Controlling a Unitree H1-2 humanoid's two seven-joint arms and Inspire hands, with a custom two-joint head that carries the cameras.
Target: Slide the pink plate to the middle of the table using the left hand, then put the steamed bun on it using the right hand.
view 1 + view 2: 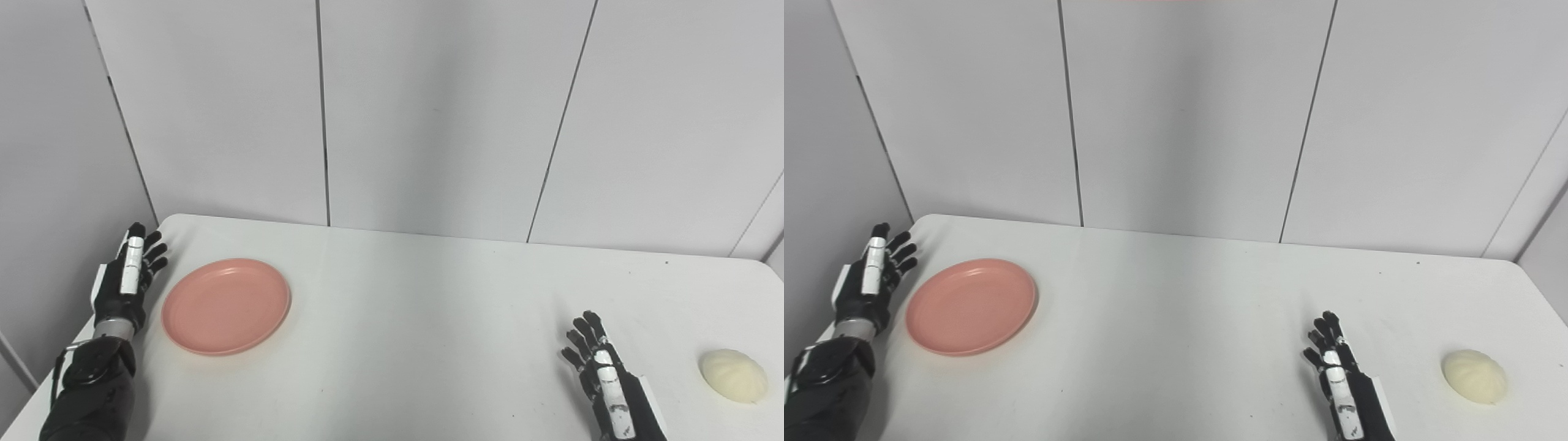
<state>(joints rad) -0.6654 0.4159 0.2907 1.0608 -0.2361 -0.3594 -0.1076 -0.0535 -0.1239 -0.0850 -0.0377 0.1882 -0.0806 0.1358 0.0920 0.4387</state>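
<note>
A pink plate [226,305] lies flat on the left part of the white table [416,318]. My left hand [127,277] stands edge-on just left of the plate's rim, fingers stretched out and apart, holding nothing. A pale steamed bun [734,375] rests near the table's right front. My right hand [599,373] hovers low to the left of the bun, a clear gap between them, its fingers spread and nothing in them.
Grey wall panels [429,110] rise behind the table's far edge. The table's left edge runs close beside my left arm [92,386]. The wide stretch of tabletop between plate and right hand is bare white surface.
</note>
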